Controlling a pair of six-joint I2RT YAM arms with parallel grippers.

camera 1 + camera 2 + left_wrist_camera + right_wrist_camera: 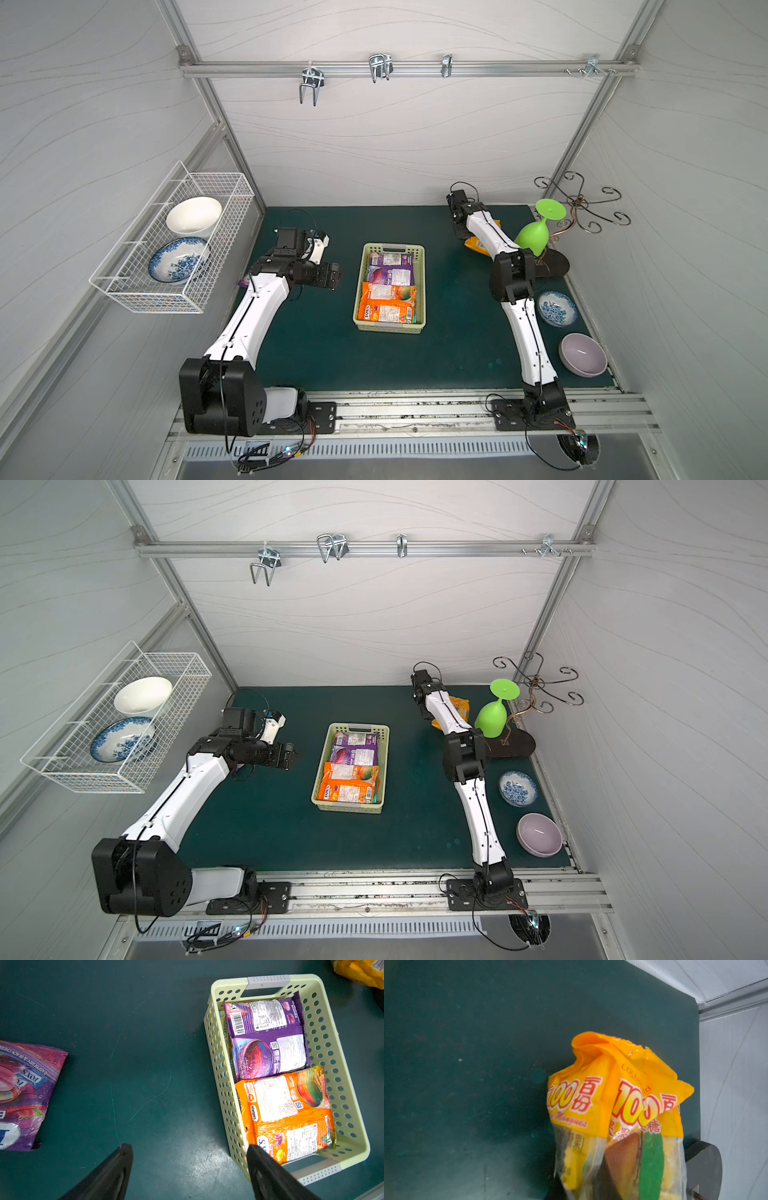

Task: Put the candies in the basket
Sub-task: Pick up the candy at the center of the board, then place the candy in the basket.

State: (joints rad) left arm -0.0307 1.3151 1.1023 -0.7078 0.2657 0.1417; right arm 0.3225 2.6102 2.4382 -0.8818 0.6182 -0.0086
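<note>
Where pinched, crumpled glossy yellow bag [591, 1105].

Robot lab test cell, not a real kitchen. Aluminium extrusion frame [230, 141] and white panel walls [395, 145] box it in. Left arm [253, 307] and right arm [525, 332] are bolted to a slotted rail [415, 409] at the front of a green-matted counter [324, 353], with exposed wiring [270, 455]. Kitchen bits are props: hook rail [415, 68], wire basket [153, 297] holding bowls [193, 216], cup rack [579, 203].

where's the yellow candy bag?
Yellow candy bag: back right of the mat, under the right end effector, beside the green glass, in both top views.
</note>
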